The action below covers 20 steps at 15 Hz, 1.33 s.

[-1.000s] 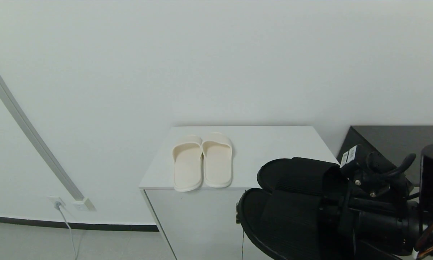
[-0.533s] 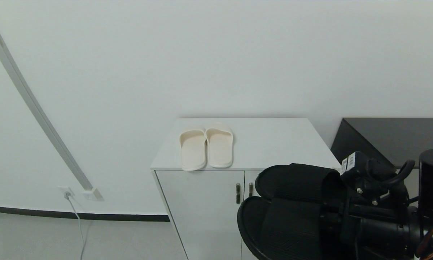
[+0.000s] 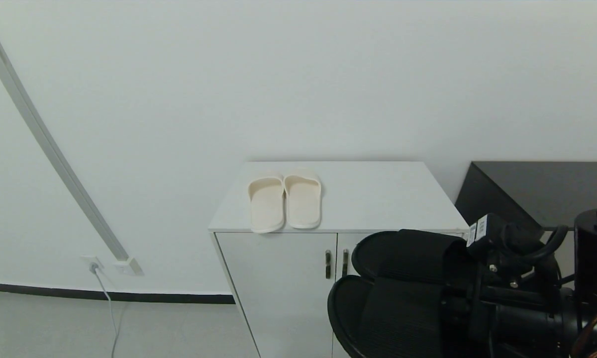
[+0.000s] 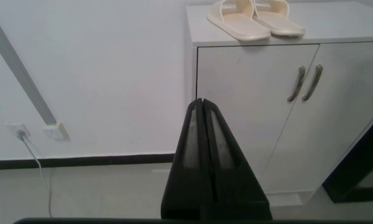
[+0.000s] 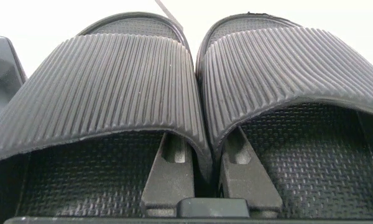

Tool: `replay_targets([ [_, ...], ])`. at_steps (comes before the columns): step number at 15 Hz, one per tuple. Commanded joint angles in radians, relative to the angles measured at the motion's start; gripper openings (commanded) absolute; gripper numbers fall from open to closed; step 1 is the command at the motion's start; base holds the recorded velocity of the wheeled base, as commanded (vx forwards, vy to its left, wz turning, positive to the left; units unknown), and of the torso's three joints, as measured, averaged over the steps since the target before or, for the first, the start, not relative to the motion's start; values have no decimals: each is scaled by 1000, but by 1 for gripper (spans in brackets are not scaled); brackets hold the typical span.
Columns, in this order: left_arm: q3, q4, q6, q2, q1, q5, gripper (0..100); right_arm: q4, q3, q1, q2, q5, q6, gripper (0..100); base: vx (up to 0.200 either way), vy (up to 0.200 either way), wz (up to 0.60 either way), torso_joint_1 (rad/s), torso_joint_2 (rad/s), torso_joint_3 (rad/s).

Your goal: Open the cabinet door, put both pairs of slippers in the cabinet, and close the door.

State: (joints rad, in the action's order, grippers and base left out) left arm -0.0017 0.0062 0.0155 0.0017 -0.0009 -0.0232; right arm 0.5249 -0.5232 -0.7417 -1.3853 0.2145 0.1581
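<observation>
A white cabinet [image 3: 278,278] stands against the wall, both doors shut, with two slim handles [image 3: 336,263] at the middle seam. A cream pair of slippers [image 3: 284,201] lies side by side on its top, near the front left edge. My right gripper [image 5: 205,182] is shut on the black pair of slippers [image 3: 403,288], pinching their touching inner sides between its fingers [image 5: 171,180]. It holds them in front of the cabinet's right door. My left gripper [image 4: 202,104] is shut on nothing, low and left of the cabinet [image 4: 248,112], which carries the cream slippers [image 4: 255,15].
A black table [image 3: 542,191] adjoins the cabinet's right side. A grey cable duct [image 3: 45,139] runs slantwise down the wall to a socket [image 3: 92,262] with a cable hanging to the floor. Bare floor lies left of the cabinet.
The whole head picture has shifted: the camera drew back, bringing the cabinet doors and handles into view. The black slippers stay held in the right gripper.
</observation>
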Motion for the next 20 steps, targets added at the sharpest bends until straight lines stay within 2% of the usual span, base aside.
replay_targets([
  [1,-1,0,0,0,-1,0,0,1,8,-1,0,0,1,0,0,0,0,0,0,0],
  [6,-1,0,-3,0,-1,2,0,1,26,-1,32,0,3,0,0,0,0,-141,334,183],
  [7,-1,0,-14,0,1,2,0,1,28,-1,34,0,3,0,0,0,0,-178,432,246],
  [8,-1,0,-14,0,-1,2,100,1,28,-1,29,2,3,0,0,0,0,-217,505,286],
  [20,-1,0,-16,0,-1,3,100,7,84,15,63,39,6,0,0,0,0,-207,535,321],
])
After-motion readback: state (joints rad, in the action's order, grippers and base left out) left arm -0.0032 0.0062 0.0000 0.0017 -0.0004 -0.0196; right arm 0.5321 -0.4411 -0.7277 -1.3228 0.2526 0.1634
